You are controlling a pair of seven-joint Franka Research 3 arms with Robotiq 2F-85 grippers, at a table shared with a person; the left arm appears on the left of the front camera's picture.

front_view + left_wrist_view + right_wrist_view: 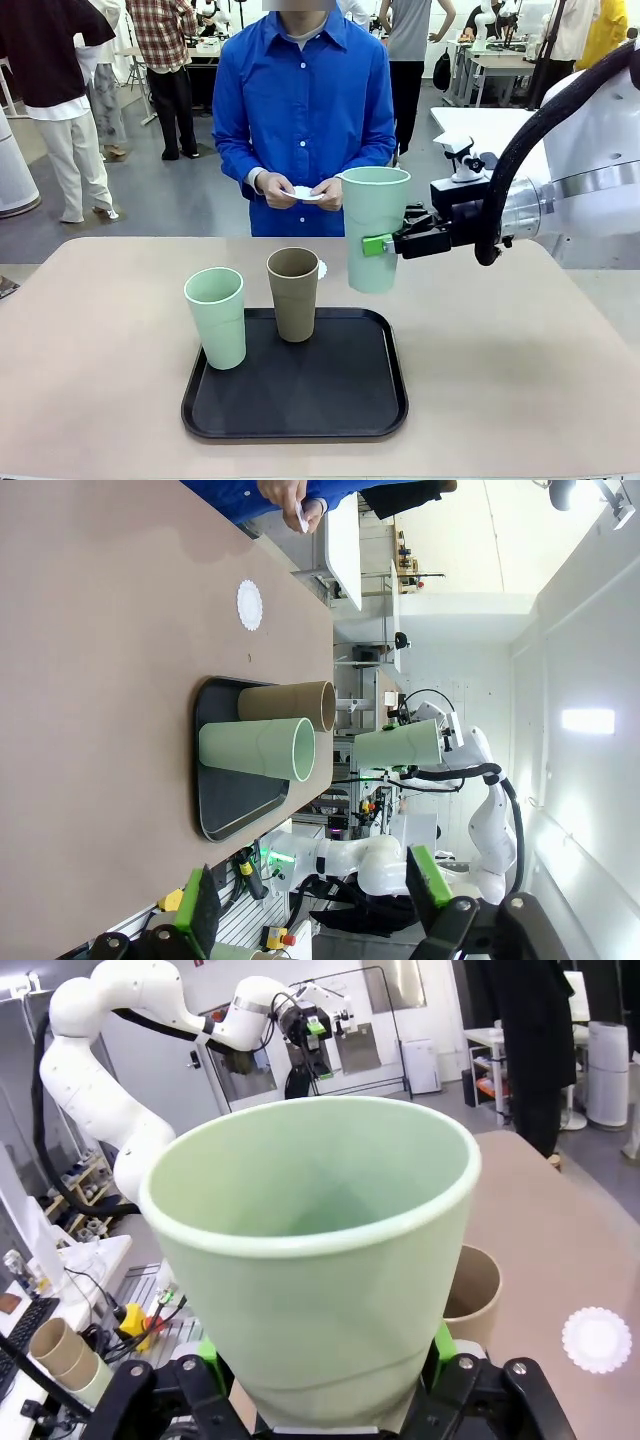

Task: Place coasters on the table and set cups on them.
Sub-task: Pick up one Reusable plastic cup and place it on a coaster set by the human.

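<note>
My right gripper (380,245) is shut on a mint green cup (374,228), holding it upright in the air above the table (90,400), near the tray's back right corner. In the right wrist view the held cup (320,1260) sits between the green pads (443,1346). A second mint cup (216,317) and a brown cup (293,293) stand on the black tray (300,410). One coaster (322,268) lies on the table just behind the brown cup. The person holds another coaster (303,192) in both hands. My left gripper (312,910) is open and holds nothing, well back from the tray (225,805).
The person in a blue shirt (303,110) stands at the far edge, hands close to the held cup. Bare tabletop lies left and right of the tray. In the right wrist view the lying coaster (597,1338) is to the right, past the brown cup (472,1285).
</note>
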